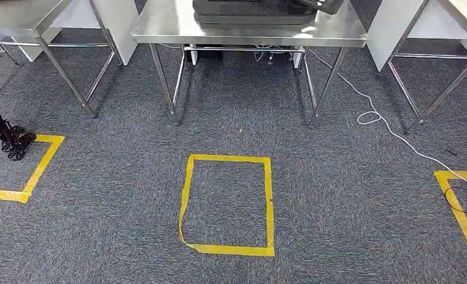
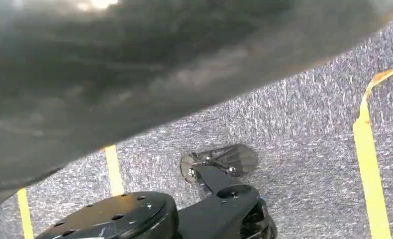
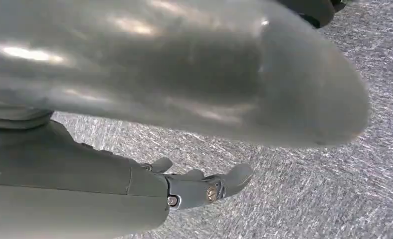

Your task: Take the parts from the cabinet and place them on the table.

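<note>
- Steel table stands ahead, a dark machine on top; no writing is legible.
- Yellow tape square marks grey carpet.
- Right hand hangs over the carpet, fingers extended, holding nothing.
- Left hand's state cannot be told.

We count three steel tables: one centre, one left, one right. Three yellow tape squares on the carpet: middle, left, right. One white cable. One dark machine on the centre table.

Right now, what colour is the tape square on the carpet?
Yellow: the tape square shows best in the head view.
</note>
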Available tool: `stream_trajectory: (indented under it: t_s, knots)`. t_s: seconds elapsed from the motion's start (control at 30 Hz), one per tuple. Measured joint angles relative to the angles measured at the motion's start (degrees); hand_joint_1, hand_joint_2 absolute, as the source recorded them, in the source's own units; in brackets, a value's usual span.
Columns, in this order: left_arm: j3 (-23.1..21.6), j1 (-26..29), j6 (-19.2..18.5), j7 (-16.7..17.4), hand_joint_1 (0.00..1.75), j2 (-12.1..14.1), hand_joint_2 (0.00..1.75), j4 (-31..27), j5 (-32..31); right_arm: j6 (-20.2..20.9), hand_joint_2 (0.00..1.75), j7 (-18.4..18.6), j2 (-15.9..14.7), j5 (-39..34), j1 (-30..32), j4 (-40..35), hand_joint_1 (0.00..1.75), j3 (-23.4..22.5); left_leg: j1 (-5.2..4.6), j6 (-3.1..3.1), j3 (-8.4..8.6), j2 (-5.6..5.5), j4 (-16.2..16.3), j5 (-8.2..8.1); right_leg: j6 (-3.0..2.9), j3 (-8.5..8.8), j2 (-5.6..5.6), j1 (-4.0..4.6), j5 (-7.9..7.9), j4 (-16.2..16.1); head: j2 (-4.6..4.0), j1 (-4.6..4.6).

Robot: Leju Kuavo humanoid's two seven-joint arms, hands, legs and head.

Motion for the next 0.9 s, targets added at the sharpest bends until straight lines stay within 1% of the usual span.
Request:
stream_trajectory:
  t_s: [0.33,0.87,0.9]
  knots:
    - [0.1,0.0,0.1,0.0,0.0,0.0,0.0,0.0,0.0,-0.1,0.0,0.2,0.0,0.5,0.0,0.0,0.0,0.5,-0.42,0.01,-0.09,-0.01,0.0,0.0,0.05,-0.07,0.0,-0.42,0.03,0.0,0.0,0.0]
    - [0.1,0.0,0.1,0.0,0.0,0.0,0.0,0.0,0.0,-0.6,0.0,0.3,0.0,1.6,0.0,0.0,0.0,0.8,-0.44,0.02,-0.1,0.0,0.0,0.0,0.05,-0.09,0.0,-0.45,0.03,0.0,0.0,0.0]
    - [0.1,0.0,0.1,0.0,0.0,0.0,0.0,0.0,0.0,-0.6,0.0,0.3,0.0,1.6,0.0,0.0,0.0,0.9,-0.5,0.15,-0.21,-0.01,0.3,-0.14,0.15,-0.02,0.0,-0.73,0.12,-0.2,0.0,0.02]
